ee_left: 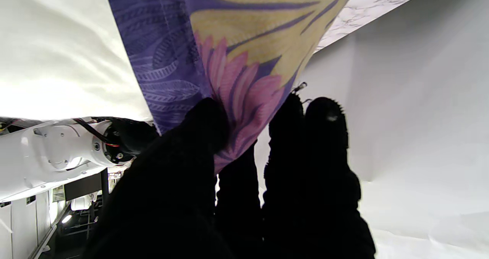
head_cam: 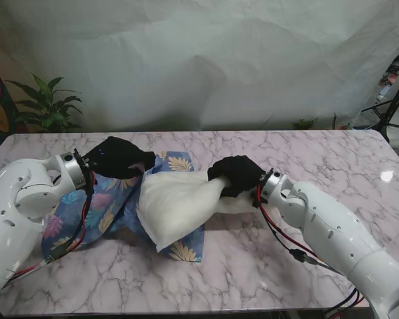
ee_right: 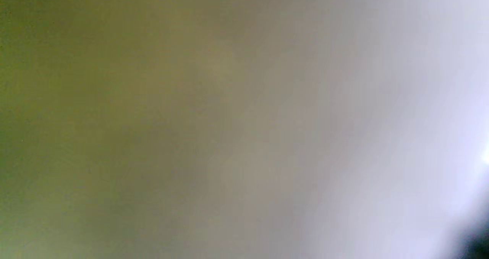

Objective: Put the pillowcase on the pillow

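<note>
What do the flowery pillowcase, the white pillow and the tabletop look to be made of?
The pillowcase looks like thin woven cloth, matte, with printed leaves and flowers; it creases and drapes. The pillow seems a soft stuffed cushion in plain white fabric, dented where the right hand grips it. The table looks like polished marble or a marble-pattern laminate: grey veins, glossy highlight.

A plump white fabric pillow [head_cam: 179, 203] lies half inside a crumpled blue floral cloth pillowcase [head_cam: 113, 203] on the desk [head_cam: 252, 279].
</note>
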Controlling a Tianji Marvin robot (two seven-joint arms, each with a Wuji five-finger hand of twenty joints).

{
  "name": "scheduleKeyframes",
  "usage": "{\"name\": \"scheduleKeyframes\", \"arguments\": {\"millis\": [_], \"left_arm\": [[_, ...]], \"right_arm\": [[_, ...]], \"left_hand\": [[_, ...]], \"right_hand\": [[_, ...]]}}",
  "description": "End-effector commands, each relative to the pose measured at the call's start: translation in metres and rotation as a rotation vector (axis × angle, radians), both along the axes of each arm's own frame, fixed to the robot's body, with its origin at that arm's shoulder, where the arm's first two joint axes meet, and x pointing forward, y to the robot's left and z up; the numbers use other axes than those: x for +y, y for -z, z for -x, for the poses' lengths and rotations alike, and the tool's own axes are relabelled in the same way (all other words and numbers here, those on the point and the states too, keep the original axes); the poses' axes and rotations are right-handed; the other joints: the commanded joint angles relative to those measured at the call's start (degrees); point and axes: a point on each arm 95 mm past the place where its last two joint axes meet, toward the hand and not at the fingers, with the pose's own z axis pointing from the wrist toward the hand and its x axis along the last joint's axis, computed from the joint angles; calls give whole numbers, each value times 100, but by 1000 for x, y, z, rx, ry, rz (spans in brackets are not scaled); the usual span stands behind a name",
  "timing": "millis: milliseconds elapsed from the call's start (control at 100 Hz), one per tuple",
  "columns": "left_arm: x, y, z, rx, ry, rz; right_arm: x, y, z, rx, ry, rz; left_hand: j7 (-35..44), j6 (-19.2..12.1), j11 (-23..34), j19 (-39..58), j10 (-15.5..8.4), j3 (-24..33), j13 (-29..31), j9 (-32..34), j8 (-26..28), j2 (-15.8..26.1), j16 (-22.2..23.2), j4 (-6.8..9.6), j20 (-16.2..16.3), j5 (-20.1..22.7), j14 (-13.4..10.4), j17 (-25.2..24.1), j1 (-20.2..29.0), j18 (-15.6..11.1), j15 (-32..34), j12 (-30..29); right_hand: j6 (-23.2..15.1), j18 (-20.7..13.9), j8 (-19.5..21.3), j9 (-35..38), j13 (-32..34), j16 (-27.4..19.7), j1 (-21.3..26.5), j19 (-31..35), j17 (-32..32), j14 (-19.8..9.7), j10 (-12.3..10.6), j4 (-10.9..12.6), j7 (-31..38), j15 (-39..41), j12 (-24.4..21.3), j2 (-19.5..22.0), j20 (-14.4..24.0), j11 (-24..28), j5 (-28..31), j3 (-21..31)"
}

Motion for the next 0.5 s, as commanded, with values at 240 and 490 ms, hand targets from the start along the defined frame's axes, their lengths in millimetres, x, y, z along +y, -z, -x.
{"name": "scheduleKeyframes", "arguments": {"millis": [240,490], "left_arm": [[-10,4,0,-4,12,34],[-22,1,-2,-21,17,64]], "right_arm": [[27,1,-25,18,-14,-36],[49,11,-37,59,-41,-36]], "left_hand": [[116,-87,-49,3,-70,164,7,123,98,-58,-35,-78,96,105,59,-61,13,-366,-21,48],[115,-81,-45,4,-67,170,4,127,98,-62,-32,-80,97,106,57,-57,10,-365,-22,50]], "right_hand": [[-915,-1784,349,-133,296,336,673,68,55,-560,-123,322,831,1356,71,742,-1,279,129,1084],[-750,-1804,232,-65,388,324,688,206,164,-481,58,375,736,1441,-13,747,1,245,164,917]]}}
